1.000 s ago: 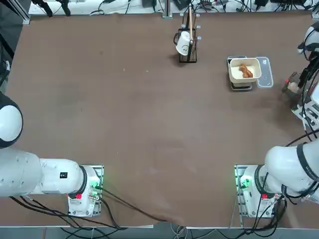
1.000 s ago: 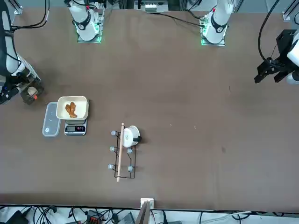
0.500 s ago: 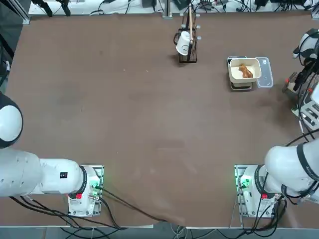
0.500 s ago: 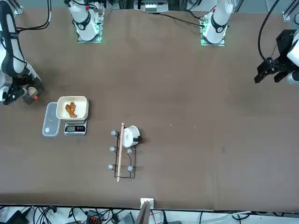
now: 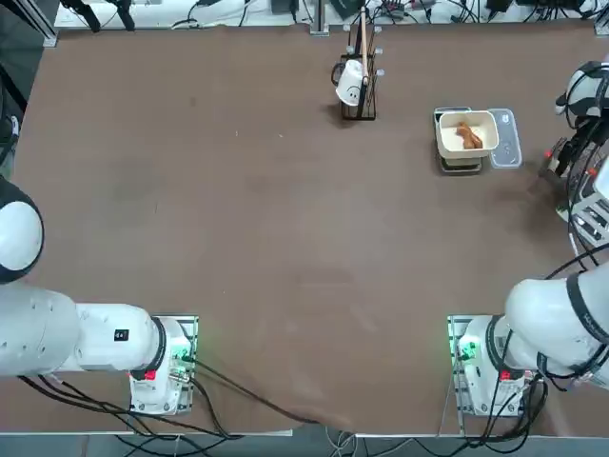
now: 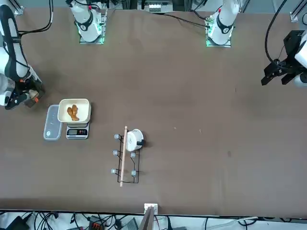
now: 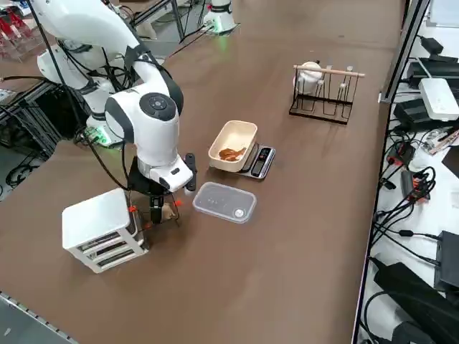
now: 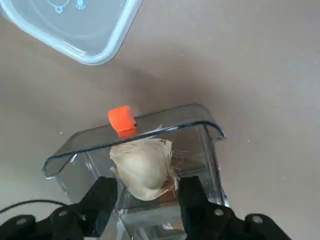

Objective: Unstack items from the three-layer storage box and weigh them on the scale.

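My right gripper (image 8: 148,192) is down in an open translucent drawer (image 8: 205,150) with an orange tab (image 8: 121,119), shut on the pale round piece (image 8: 142,167). That drawer sits on the table beside the white three-layer storage box (image 7: 99,228), and in the right side view the gripper (image 7: 155,213) hangs between the box and the clear tray. The cream square bowl (image 7: 233,145) holds orange-brown lumps (image 7: 231,154) and rests on the scale (image 7: 259,162). From overhead the bowl (image 5: 466,133) is left of the gripper (image 5: 559,158).
A clear flat plastic tray (image 7: 224,202) lies between the gripper and the scale. A dark rack with a white cup (image 7: 321,87) stands farther along the table. The table's right edge and cables run far from the storage box (image 5: 592,217).
The right arm's wrist has swung slightly and settled lower over the drawer, which it now covers more of in the front view. Bowl, scale, tray and rack stay put.
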Robot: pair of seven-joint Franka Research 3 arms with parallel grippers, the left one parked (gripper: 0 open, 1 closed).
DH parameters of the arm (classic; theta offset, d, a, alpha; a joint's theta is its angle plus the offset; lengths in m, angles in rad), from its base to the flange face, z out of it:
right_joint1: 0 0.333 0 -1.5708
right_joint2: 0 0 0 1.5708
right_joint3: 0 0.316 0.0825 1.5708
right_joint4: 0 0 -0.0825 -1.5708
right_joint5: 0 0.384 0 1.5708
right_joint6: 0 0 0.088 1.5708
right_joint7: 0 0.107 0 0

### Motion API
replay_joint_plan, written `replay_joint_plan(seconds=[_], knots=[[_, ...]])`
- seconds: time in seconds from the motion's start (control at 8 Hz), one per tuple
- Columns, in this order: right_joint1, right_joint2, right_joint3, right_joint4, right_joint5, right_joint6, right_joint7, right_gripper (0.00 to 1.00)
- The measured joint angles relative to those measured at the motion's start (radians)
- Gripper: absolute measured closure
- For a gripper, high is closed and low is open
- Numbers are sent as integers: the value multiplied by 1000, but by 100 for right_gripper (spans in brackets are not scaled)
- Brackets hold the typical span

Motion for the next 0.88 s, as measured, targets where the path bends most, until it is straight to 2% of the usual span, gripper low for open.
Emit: replay_joint_plan(seconds=[0.62,0.88], knots=[[-2,27,0,-2,0,29,13,24],[-2,28,0,-2,0,30,15,29]])
